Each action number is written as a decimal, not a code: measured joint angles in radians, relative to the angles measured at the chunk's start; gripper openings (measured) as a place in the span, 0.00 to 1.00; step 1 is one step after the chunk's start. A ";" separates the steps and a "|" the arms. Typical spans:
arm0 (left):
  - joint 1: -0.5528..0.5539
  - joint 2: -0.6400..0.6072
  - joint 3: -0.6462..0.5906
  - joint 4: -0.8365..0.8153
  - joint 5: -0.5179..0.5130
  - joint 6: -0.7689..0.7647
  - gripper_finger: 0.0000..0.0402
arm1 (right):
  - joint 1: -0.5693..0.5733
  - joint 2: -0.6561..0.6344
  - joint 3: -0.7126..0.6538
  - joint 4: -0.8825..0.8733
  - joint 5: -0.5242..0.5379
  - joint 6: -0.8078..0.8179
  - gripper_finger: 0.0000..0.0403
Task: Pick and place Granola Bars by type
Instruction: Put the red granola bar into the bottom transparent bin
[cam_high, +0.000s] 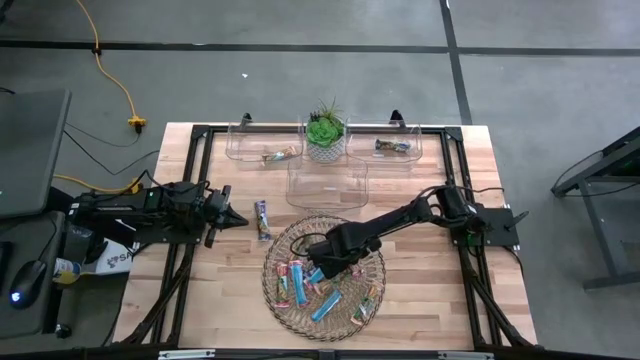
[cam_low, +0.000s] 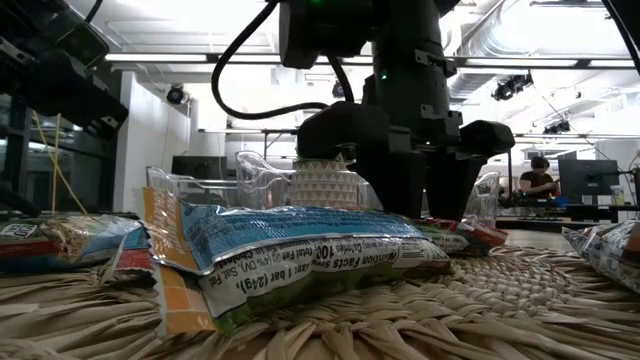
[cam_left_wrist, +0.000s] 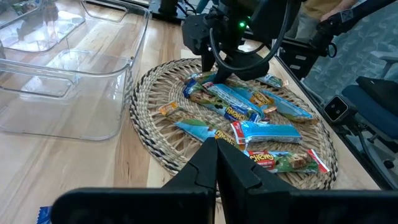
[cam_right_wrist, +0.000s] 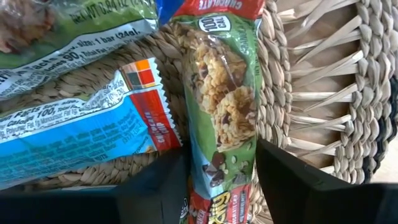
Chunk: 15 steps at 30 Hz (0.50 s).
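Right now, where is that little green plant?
In the high view, the potted plant stands at the table's far edge, centred between two clear bins, just behind a third, empty bin.

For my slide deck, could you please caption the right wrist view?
Right gripper straddling a green-wrapped granola bar on the wicker tray, beside a blue bar.

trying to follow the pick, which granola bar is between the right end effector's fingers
The green-wrapped chocolate chip bar on the wicker tray, lying lengthwise between the right end effector's open fingers; the blue bar lies beside it, outside them.

Glossy foil-like wrappers on the granola bars (cam_right_wrist: 219, 112), rough woven wicker tray (cam_right_wrist: 323, 93), clear plastic bins (cam_left_wrist: 68, 74), wood table (cam_high: 420, 310).
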 joint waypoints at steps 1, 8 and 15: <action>0.000 0.000 0.000 0.000 0.000 0.000 0.00 | 0.000 0.001 0.000 0.000 0.000 0.000 0.40; 0.000 0.000 0.000 0.000 0.000 0.000 0.00 | 0.000 0.001 -0.001 0.001 0.000 0.003 0.34; 0.000 0.000 0.000 0.000 0.000 0.000 0.00 | 0.000 0.001 -0.001 0.002 -0.006 0.004 0.27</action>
